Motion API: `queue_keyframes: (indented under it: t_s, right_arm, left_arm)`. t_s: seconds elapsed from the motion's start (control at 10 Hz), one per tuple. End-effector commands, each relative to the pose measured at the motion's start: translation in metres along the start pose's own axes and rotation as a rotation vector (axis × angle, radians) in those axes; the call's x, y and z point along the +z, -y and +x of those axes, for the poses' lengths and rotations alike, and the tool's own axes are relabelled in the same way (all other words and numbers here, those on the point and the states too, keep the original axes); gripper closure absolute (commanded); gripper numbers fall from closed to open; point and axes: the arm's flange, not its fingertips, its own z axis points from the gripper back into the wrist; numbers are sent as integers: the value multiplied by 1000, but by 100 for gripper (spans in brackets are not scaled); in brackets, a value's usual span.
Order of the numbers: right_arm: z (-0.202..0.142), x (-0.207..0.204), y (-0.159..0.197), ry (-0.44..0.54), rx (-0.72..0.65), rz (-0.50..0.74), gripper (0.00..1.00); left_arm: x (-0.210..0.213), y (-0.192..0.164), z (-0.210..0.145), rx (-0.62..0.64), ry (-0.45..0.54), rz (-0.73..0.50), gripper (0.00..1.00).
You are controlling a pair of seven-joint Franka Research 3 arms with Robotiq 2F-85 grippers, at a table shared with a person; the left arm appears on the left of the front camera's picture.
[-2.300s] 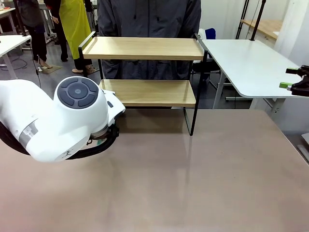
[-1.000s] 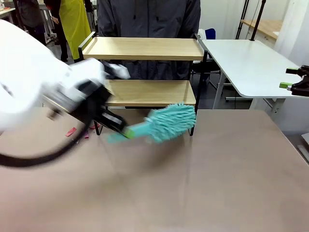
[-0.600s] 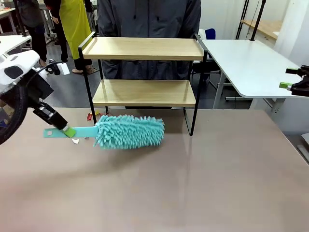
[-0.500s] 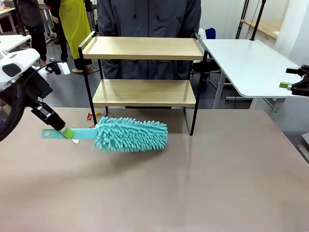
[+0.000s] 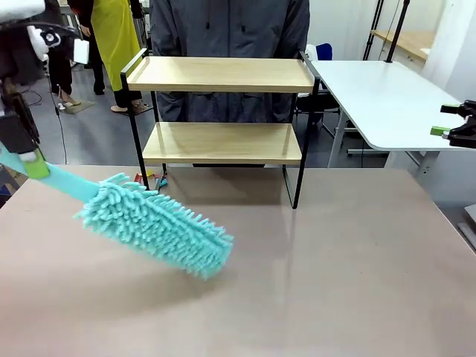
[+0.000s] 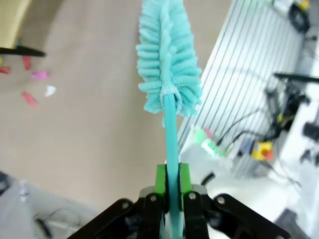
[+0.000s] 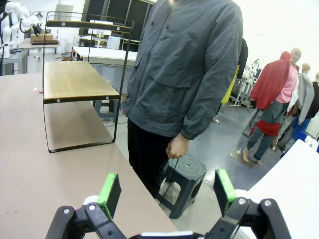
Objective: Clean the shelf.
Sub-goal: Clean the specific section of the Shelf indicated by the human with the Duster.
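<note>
Left gripper point(image 6: 169, 199) clamped on duster point(image 5: 152, 227) handle, green pads point(image 6: 160, 177) pressing the teal stem from both sides; in front view point(image 5: 28, 160) seen at far left edge, holding handle high. Duster slanting down toward table centre, fluffy teal head over brown table point(image 5: 335, 282), lower tip close to the surface; contact not clear. In wrist view, head point(image 6: 167, 55) pointing straight away from fingers, over table.

Shelf point(image 5: 223, 108) at far edge of table, centre-left, upright, two wooden boards in black frame, both boards bare. Well apart from duster head. In right wrist view, shelf point(image 7: 77, 82) at left, seen sideways from its end.

Small scraps point(image 5: 149, 178), red among them, on table by shelf's left legs; in left wrist view pink, red and white bits point(image 6: 37, 82) at upper left.

Right gripper point(image 7: 167, 194) spread wide, nothing between pads, hanging past table's edge; in front view point(image 5: 455, 126) at far right, by white side table point(image 5: 372, 97).

Person point(image 5: 230, 30) in grey jacket standing directly behind shelf; in right wrist view point(image 7: 187, 74) hand point(image 7: 177, 148) hanging at side, black stool point(image 7: 184, 174) beside legs.
</note>
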Motion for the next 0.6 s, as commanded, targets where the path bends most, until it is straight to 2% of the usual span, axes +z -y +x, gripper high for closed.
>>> queue_keyframes:
  t_s: [0.0,0.1,0.2,0.3,0.5]
  right_arm:
    - [7,-1,1,-17,-11,1,0]
    - [7,-1,1,-17,-11,1,0]
    - [7,-1,1,-17,-11,1,0]
    - [7,-1,1,-17,-11,1,0]
    - [7,-1,1,-17,-11,1,0]
  left_arm:
    - [14,-2,16,-155,-61,77,87]
    - [16,2,22,-147,-55,98,87]
    - [8,6,28,-109,-87,236,87]
    - [12,5,22,-104,-70,53,87]
    - [12,5,22,-104,-70,53,87]
